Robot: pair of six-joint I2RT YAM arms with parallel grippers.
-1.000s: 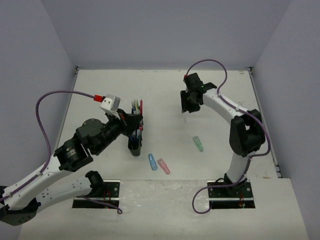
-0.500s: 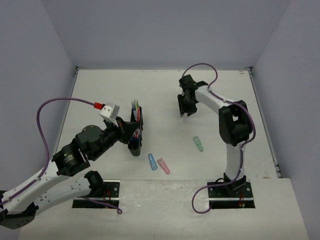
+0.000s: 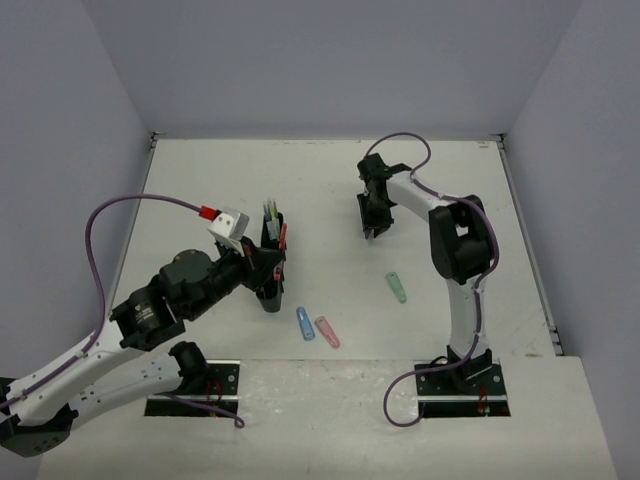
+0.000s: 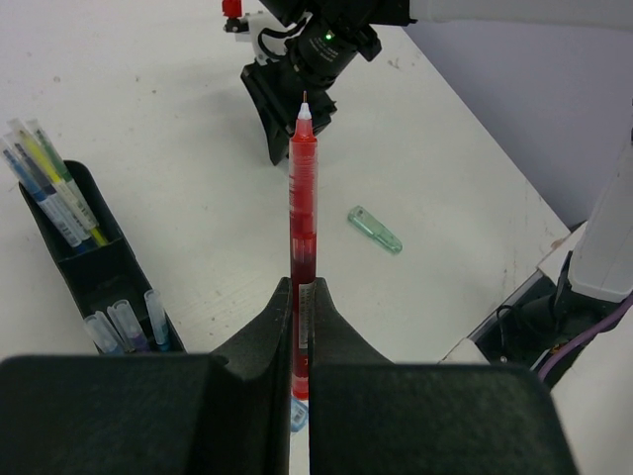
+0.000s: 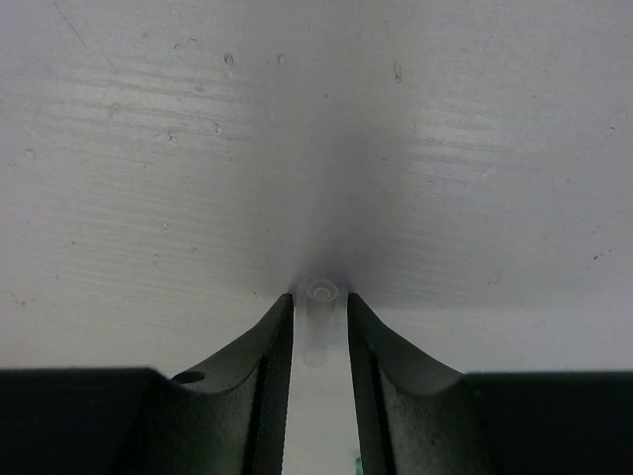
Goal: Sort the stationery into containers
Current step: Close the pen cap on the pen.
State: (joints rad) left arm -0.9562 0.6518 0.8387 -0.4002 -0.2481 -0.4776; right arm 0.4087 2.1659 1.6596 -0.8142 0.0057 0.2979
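Observation:
My left gripper (image 4: 300, 297) is shut on a red pen (image 4: 302, 198), which points away from the wrist, over the table beside the black organiser (image 4: 74, 262). In the top view this gripper (image 3: 272, 258) hovers at the organiser (image 3: 268, 296), with the red pen (image 3: 283, 234) sticking out past it. My right gripper (image 5: 319, 302) points down at the table, its narrow jaws either side of a small clear cap (image 5: 319, 332), with thin gaps showing. From above, the right gripper (image 3: 371, 226) stands at centre back. Loose chunky pieces lie in front: blue (image 3: 305, 324), pink (image 3: 327, 331), green (image 3: 397, 288).
The organiser's far compartment holds yellow-green and blue pens (image 4: 45, 178); a nearer one holds pale blue pens (image 4: 129, 327). The green piece (image 4: 376, 230) lies right of the red pen. Grey walls close in the table on three sides.
The right arm folded in, its gripper came down to the table and its jaws narrowed around the clear cap. The left gripper drew back toward me along the organiser with the red pen.

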